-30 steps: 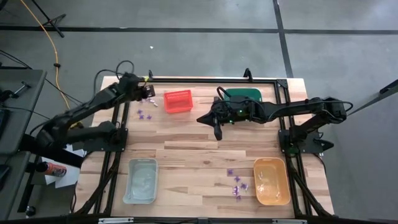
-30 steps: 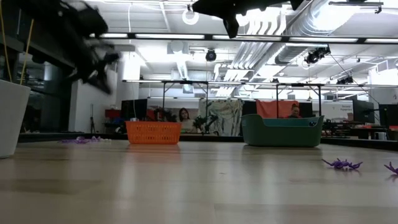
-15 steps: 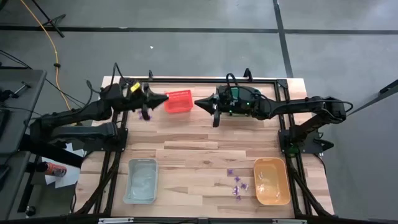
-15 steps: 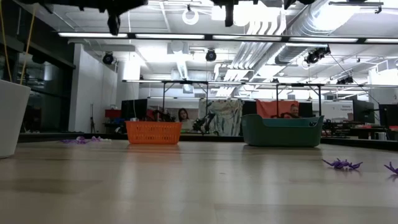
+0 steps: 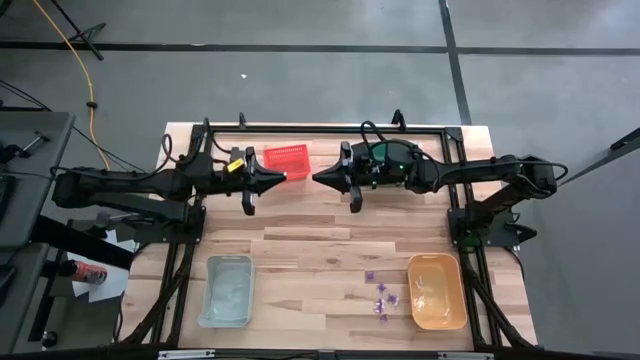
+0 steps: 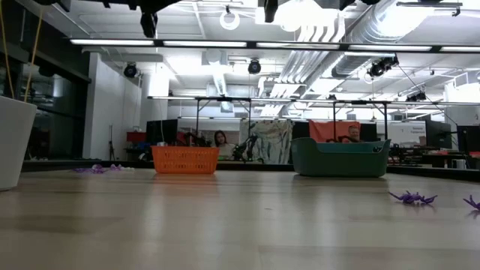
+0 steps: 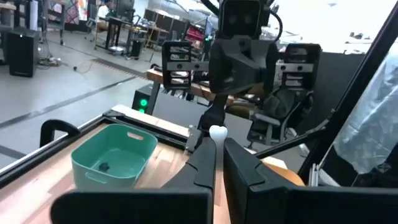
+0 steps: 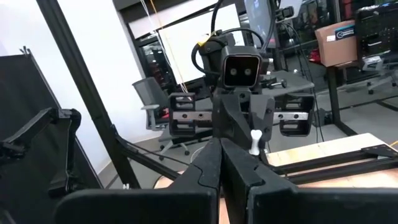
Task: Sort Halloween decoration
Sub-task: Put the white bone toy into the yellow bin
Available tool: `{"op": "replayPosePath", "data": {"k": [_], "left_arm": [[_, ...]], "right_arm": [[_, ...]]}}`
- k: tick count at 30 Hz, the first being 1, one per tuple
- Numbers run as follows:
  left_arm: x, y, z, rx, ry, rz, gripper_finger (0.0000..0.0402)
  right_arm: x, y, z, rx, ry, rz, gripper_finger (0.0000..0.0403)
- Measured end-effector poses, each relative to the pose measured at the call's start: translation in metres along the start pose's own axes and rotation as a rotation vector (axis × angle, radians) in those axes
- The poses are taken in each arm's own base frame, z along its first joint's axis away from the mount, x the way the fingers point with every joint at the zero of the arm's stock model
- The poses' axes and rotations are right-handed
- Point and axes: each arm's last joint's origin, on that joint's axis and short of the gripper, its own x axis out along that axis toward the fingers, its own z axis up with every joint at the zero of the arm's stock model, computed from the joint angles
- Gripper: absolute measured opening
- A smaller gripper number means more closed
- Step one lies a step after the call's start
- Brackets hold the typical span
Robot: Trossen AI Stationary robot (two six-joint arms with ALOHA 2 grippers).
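Both jaws look pinched shut, the left on a small white bone-like piece, the right empty — left gripper point(image 5: 283, 178) and right gripper point(image 5: 316, 177) point tip to tip above the red bin point(image 5: 287, 156). Purple trinkets point(image 5: 381, 296) lie beside the orange bin point(image 5: 437, 291).

- The whole pale wooden slatted table point(image 5: 300, 240) is seen from directly overhead.
- It is viewed level from its near edge.
- The wrist cameras are faced toward each other.

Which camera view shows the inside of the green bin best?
The left wrist view: it looks down into the green bin, showing a small dark item inside. The high view has the right arm covering it; the low view shows only its outer wall.
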Motion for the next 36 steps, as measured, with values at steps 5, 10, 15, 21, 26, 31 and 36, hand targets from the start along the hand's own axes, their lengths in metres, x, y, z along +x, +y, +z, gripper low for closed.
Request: {"op": "replayPosePath", "data": {"k": [5, 10, 15, 21, 26, 31, 36], "left_arm": [[0.000, 0.001, 0.000, -0.048, -0.004, 0.019, 0.0001], [0.009, -0.002, -0.009, -0.059, 0.045, 0.024, 0.0001], [0.043, -0.018, -0.022, 0.001, 0.145, -0.015, 0.0001], [0.100, -0.043, -0.059, 0.143, 0.311, -0.072, 0.0001], [0.147, -0.055, -0.101, 0.220, 0.430, -0.151, 0.0001], [0.196, -0.065, -0.131, 0.208, 0.409, -0.284, 0.0001], [0.242, -0.081, -0.149, 0.195, 0.355, -0.386, 0.0001]], "right_arm": [[0.000, 0.000, 0.001, 0.007, -0.009, 0.005, 0.0000], [-0.003, 0.002, 0.019, -0.012, -0.178, 0.049, 0.0000], [-0.010, 0.002, 0.038, -0.066, -0.366, 0.089, 0.0000], [-0.020, -0.002, 0.054, -0.118, -0.516, 0.106, 0.0000], [-0.026, -0.009, 0.061, -0.148, -0.581, 0.095, 0.0000], [-0.029, -0.014, 0.064, -0.152, -0.610, 0.059, 0.0000], [-0.031, -0.015, 0.068, -0.133, -0.677, -0.007, 0.0000]]}}
